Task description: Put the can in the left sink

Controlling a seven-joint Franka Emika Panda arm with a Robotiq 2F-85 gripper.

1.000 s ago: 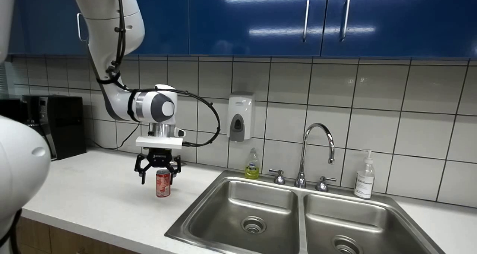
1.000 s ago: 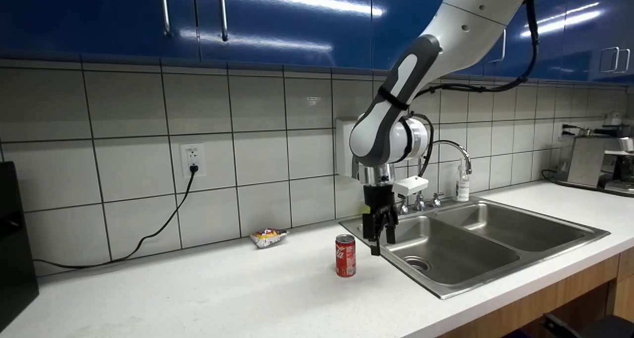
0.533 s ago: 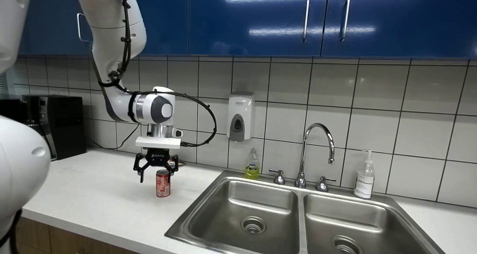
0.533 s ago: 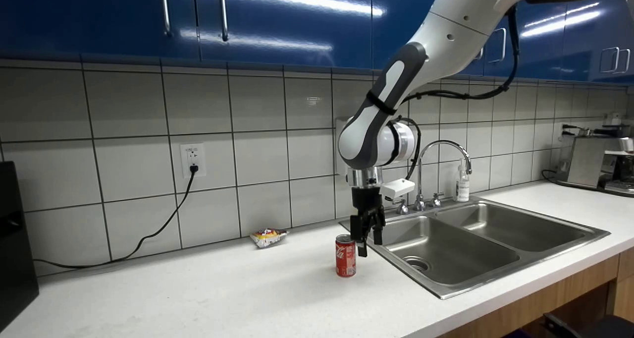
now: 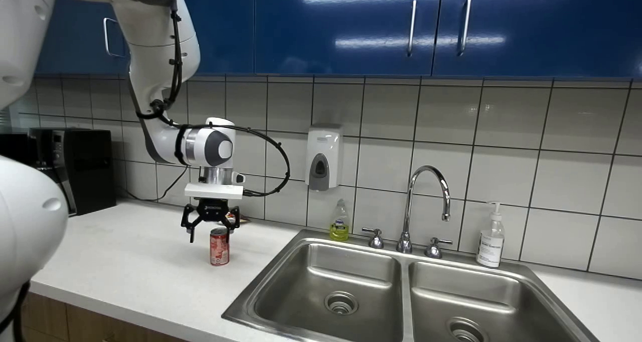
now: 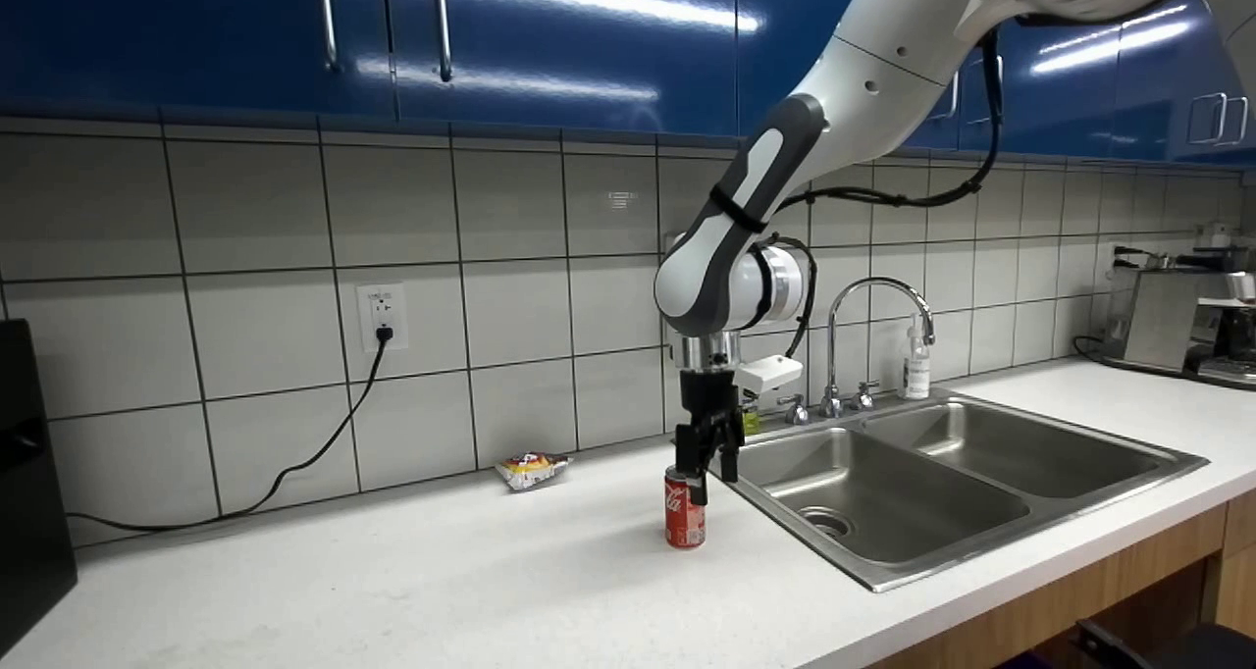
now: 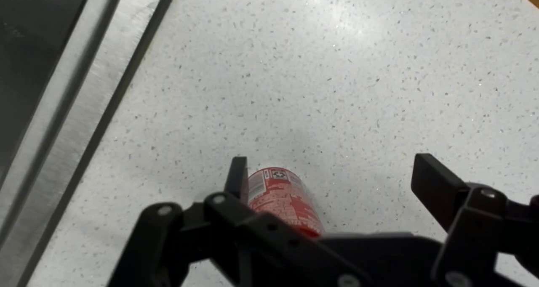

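Observation:
The red can (image 5: 219,250) stands upright on the white counter, left of the sink. It also shows in an exterior view (image 6: 684,529) and low in the wrist view (image 7: 282,196), where its top is hidden behind the gripper. My gripper (image 5: 209,237) is open and empty, with fingertips at about the height of the can's upper part. In the wrist view the gripper (image 7: 330,165) has the can between its fingers, close to the left finger (image 7: 237,173); I cannot tell if they touch. The left sink (image 5: 296,294) is the basin nearest the can, also in an exterior view (image 6: 913,527).
The right basin (image 5: 481,292), faucet (image 5: 431,170), yellow soap bottle (image 5: 339,227) and white soap bottle (image 5: 490,246) are beyond the left basin or along the back. A snack packet (image 6: 532,470) lies by the wall. A black appliance (image 5: 85,171) stands at the far left.
My gripper has moved away from the sink and over to the can, leftward in an exterior view. It stays open. The can has not moved.

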